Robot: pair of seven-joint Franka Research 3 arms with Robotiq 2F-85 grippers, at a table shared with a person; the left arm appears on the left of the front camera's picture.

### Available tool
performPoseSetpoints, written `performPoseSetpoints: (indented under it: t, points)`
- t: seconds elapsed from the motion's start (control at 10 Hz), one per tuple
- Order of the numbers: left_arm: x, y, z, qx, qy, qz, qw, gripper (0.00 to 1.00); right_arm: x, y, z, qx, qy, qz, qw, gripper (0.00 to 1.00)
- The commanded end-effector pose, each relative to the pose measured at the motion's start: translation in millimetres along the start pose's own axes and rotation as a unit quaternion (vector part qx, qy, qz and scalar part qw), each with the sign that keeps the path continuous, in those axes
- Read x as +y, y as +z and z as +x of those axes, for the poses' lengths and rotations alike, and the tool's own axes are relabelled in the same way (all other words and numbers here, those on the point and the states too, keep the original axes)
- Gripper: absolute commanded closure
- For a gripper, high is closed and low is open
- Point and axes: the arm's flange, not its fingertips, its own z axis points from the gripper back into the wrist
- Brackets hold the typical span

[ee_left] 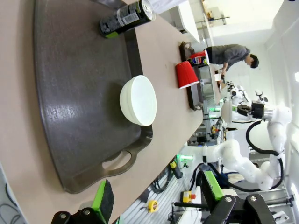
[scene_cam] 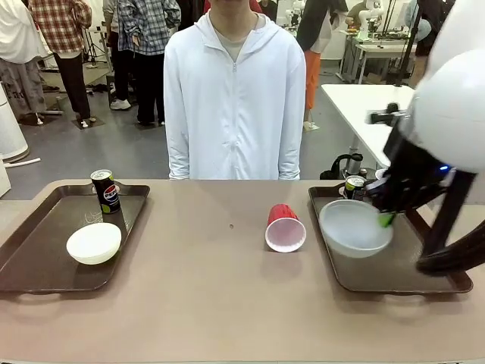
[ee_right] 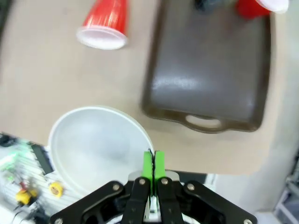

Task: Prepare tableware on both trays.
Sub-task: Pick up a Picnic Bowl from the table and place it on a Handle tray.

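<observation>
Tan tabletop [scene_cam: 212, 303] carries two brown trays. Right gripper [scene_cam: 385, 220], clamped on a white bowl's [scene_cam: 352, 227] rim, carries it toward the right tray [scene_cam: 447, 284]. Lower it level before releasing, clear of the Pepsi can [scene_cam: 354, 186]. Left gripper [ee_left: 156, 198] gapes wide, empty.

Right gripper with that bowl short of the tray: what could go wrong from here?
1. The right gripper pinches the white bowl by its rim alone, held short of the right tray; a thin edge grip could slip or let the bowl tilt on release.
2. A Pepsi can stands at the tray's far end; lowering further back might knock it.
3. The red cup lies on its side on the table between the trays and could roll if bumped.
</observation>
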Motion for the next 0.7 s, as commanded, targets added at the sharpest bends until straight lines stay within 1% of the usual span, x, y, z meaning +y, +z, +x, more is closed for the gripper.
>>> performPoseSetpoints:
  t: [0.0,0.1,0.2,0.3,0.4,0.6]
  points:
    - [-4,2,2,-0.008,0.009,-0.007,1.000,0.00,-51,-29,3,0.008,-0.044,-0.012,0.999,1.00]
    - [-4,2,2,-0.008,0.009,-0.007,1.000,0.00,-71,-42,7,0.007,-0.067,-0.014,0.998,1.00]
    - [-4,2,2,-0.008,0.009,-0.007,1.000,0.00,-89,-55,13,0.003,-0.087,-0.003,0.996,1.00]
    - [-4,2,2,-0.008,0.009,-0.007,1.000,0.00,-98,-70,20,-0.013,-0.098,0.006,0.995,1.00]
    - [-4,2,2,-0.008,0.009,-0.007,1.000,0.00,-103,-89,26,-0.036,-0.104,0.013,0.994,1.00]
    - [-4,2,2,-0.008,0.009,-0.007,1.000,0.00,-100,-140,27,-0.044,-0.101,0.025,0.994,1.00]
